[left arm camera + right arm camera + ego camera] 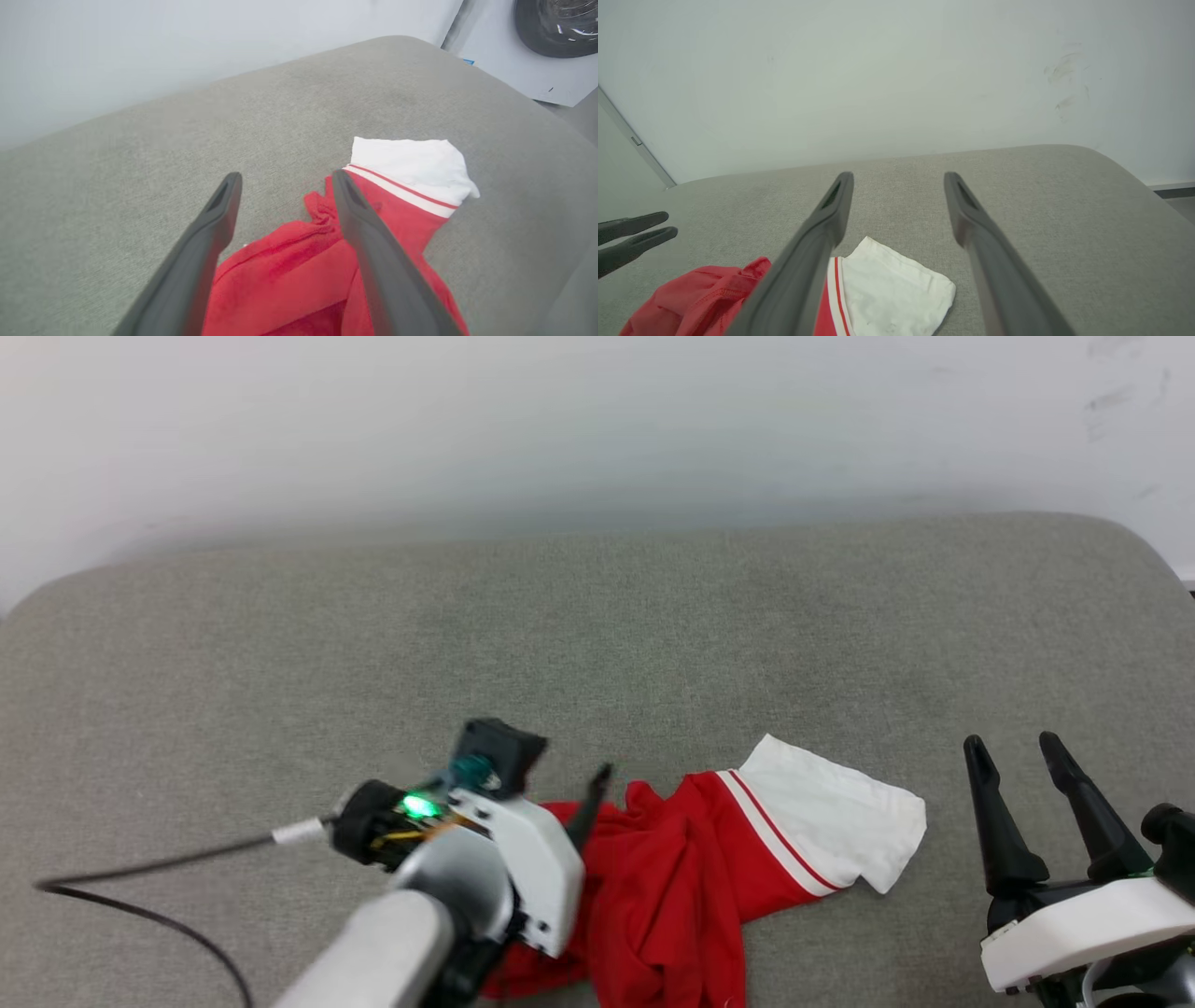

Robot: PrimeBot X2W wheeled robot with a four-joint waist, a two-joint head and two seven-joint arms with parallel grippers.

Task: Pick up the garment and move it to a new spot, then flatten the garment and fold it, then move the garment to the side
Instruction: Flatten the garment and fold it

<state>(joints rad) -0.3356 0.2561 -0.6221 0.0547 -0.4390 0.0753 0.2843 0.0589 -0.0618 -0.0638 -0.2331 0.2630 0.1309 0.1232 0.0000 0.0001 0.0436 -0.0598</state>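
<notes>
The garment is lying crumpled on the grey cushion, near its front edge. In the head view its long axis is running from about 8 o'clock to 2 o'clock. The red bulk is sitting at the 8 o'clock end, and a white flap edged with red and white stripes is pointing toward 2 o'clock.

The left gripper is hanging over the red end, its fingers reaching toward 1 o'clock. In the left wrist view they are standing wide apart with nothing between them; I cannot tell whether they are touching the cloth.

The right gripper is waiting at the garment's 3 o'clock, apart from the white flap. Its fingers are spread and are holding nothing.
</notes>
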